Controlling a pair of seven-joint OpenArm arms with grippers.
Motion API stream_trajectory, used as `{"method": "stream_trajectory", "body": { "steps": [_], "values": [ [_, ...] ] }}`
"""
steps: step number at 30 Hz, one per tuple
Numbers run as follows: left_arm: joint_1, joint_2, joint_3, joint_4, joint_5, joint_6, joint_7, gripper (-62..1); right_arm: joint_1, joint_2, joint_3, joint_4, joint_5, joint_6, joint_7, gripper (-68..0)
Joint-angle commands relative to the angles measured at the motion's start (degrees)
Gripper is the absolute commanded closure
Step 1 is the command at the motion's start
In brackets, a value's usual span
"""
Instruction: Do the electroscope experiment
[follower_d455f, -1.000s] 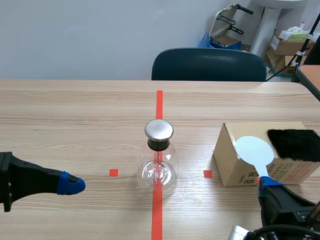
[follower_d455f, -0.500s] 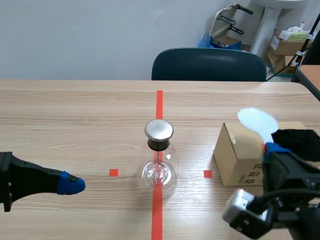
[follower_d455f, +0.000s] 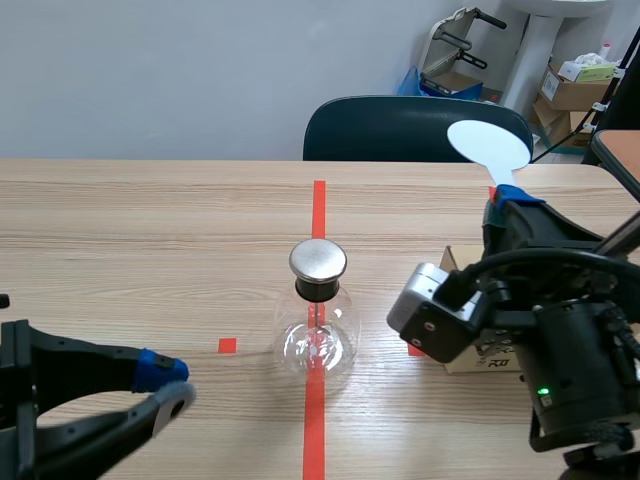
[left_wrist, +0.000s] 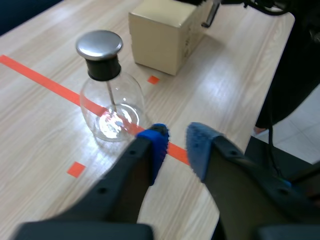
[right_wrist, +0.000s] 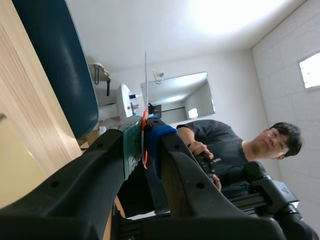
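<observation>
The electroscope (follower_d455f: 318, 322), a clear glass flask with a round metal cap (follower_d455f: 318, 260), stands on the orange-red centre line, and it shows just ahead of my left gripper (left_wrist: 175, 142) as the flask (left_wrist: 111, 102). The left gripper (follower_d455f: 168, 383) is held well above the table's near left, its blue pads drawn almost together with nothing between them. My right gripper (follower_d455f: 505, 205) is raised at the right, shut on the red stem of a white round paddle (follower_d455f: 488, 142) that points upward. In the right wrist view the paddle (right_wrist: 145, 80) is edge-on between the fingers of the gripper (right_wrist: 142, 136).
A cardboard box (left_wrist: 162, 32) stands right of the flask, mostly hidden behind the right arm in the scene view. A dark blue chair (follower_d455f: 418, 130) is at the table's far edge. A person (right_wrist: 235, 150) shows in the right wrist view.
The right arm has risen from beside the box, carrying the paddle up and back. The left gripper's fingers have come together and both now show.
</observation>
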Motion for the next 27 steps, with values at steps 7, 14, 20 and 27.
{"method": "stream_trajectory", "body": {
  "steps": [7, 14, 20, 27],
  "values": [
    [-7.89, 3.58, 3.65, -2.58, -0.72, -0.15, -0.2, -3.1, 2.58, 2.69, -7.39, -0.94, -4.07, 3.89, -7.54, -1.3],
    [-15.96, 5.99, 9.55, -9.05, -0.7, 0.0, 1.57, -3.1, 2.56, 2.69, -10.27, -2.73, -10.25, 4.28, -11.19, -1.3],
    [-22.1, 8.07, 14.1, -15.56, -0.68, 2.56, 1.97, -3.1, 2.51, 2.67, -10.4, -3.58, -12.37, 5.97, -12.63, -1.3],
    [-28.74, 10.6, 19.61, -23.47, -0.28, 3.76, 2.16, -3.1, 2.03, 2.69, -10.4, -3.65, -13.31, 6.25, -13.25, -1.3]
  ]
}}
